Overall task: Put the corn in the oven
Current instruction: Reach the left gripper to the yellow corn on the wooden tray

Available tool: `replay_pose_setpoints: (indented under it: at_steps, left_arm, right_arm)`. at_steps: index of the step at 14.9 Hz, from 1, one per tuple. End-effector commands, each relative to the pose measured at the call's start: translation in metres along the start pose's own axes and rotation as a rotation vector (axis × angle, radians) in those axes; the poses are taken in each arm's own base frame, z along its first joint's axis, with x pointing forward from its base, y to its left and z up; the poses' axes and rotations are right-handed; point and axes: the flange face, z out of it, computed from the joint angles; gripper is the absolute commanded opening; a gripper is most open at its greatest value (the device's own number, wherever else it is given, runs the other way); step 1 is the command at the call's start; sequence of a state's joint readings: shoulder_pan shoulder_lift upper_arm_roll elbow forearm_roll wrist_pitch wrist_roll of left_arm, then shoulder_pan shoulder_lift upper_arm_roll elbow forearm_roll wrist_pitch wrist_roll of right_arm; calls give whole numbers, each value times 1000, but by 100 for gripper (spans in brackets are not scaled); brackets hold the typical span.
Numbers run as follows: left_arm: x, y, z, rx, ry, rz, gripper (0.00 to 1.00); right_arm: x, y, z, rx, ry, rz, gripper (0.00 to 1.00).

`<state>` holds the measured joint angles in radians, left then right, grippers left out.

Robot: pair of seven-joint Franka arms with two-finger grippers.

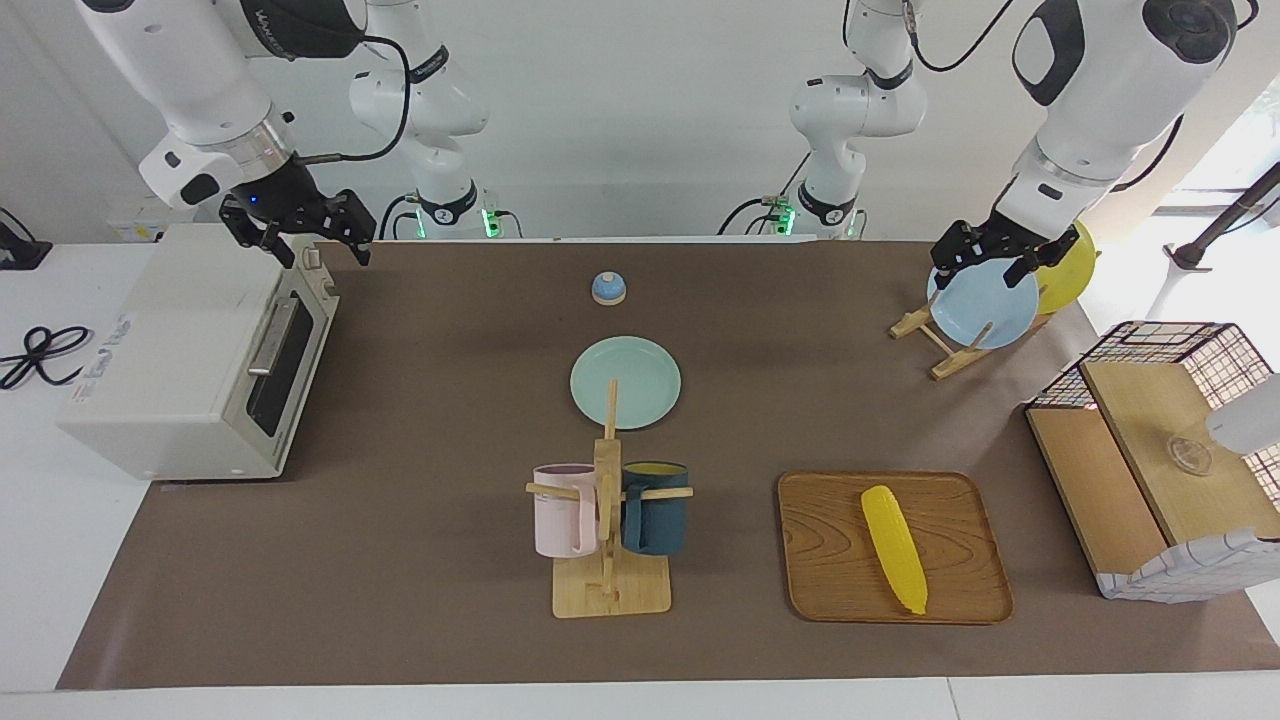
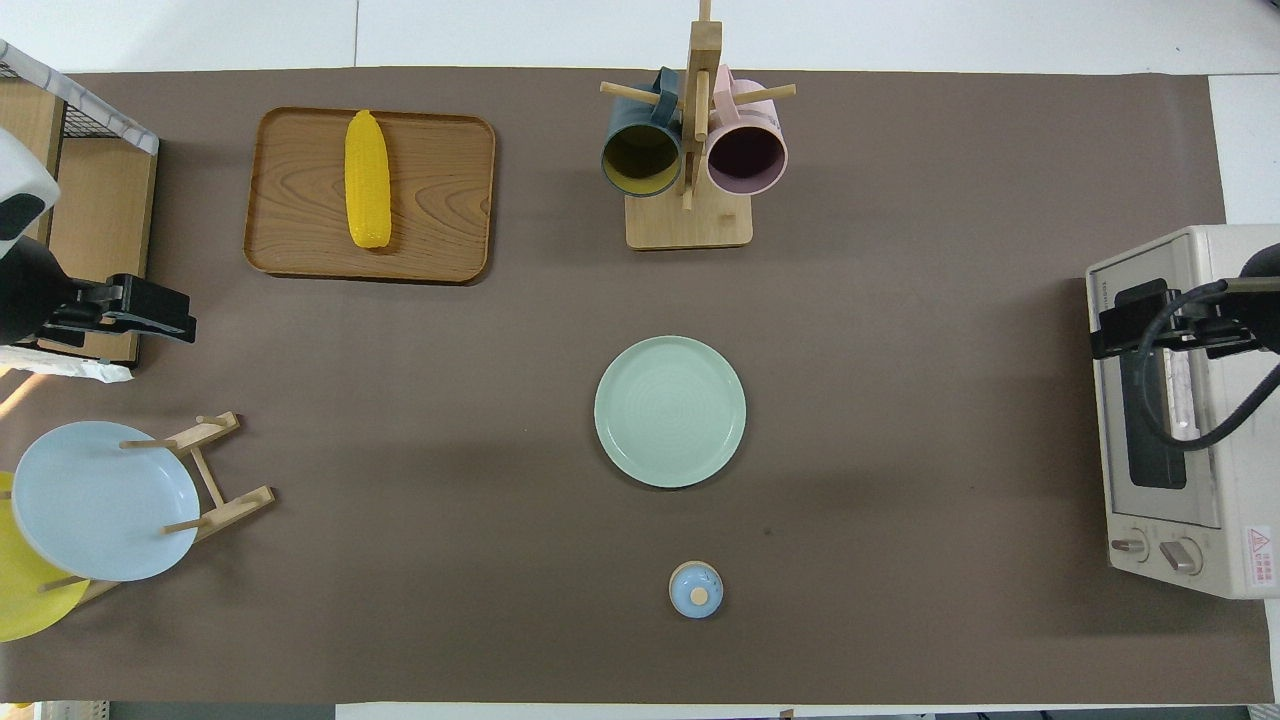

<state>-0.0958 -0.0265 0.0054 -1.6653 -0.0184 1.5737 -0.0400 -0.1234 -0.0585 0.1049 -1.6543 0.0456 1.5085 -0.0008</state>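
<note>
On wooden tray (image 1: 830, 560): corn (image 1: 895, 549), lying flat.
Over oven (image 1: 200, 355): right gripper (image 1: 318, 243), jaws apart.
Over table beside plate rack (image 1: 945, 345): left gripper (image 1: 985, 262), jaws apart.

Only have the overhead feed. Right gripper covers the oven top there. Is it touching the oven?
Observer: No. In the facing view the right gripper hangs in the air above the oven, fingers open, no contact.
Operator: Door state?
Observer: Shut. The glass door stands upright, with the silver bar handle at its upper edge.
Operator: Left gripper down on anything?
Observer: No. The left gripper is raised off the table beside the blue plate in its rack, open and holding nothing.
</note>
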Motion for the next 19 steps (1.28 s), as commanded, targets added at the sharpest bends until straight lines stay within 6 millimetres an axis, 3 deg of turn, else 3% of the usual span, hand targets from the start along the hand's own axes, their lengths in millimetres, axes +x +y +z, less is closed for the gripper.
replay_pose_setpoints:
  at_steps: [1, 8, 11, 14, 16, 17, 19]
  left_arm:
    - [0, -5, -4, 21, 12, 5, 100]
    - [2, -5, -5, -20, 37, -5, 100]
    - [16, 2, -2, -23, 103, 4, 100]
    - [45, 6, 24, -63, 78, -1, 100]
    - [78, 11, 45, -66, 55, 2, 100]
    - [98, 13, 64, -68, 38, 2, 100]
    - [133, 28, 95, -66, 44, 20, 100]
  right_arm:
    - [4, 0, -2, -5, 11, -16, 100]
    - [4, -1, -1, -5, 9, -19, 100]
    - [2, 3, 1, -5, 3, -19, 100]
    - [3, 1, 3, -6, 9, -22, 97]
    - [5, 4, 3, -7, 20, -34, 36]
    - [4, 4, 4, -9, 18, -59, 0]
    - [3, 7, 12, -11, 10, -118, 0]
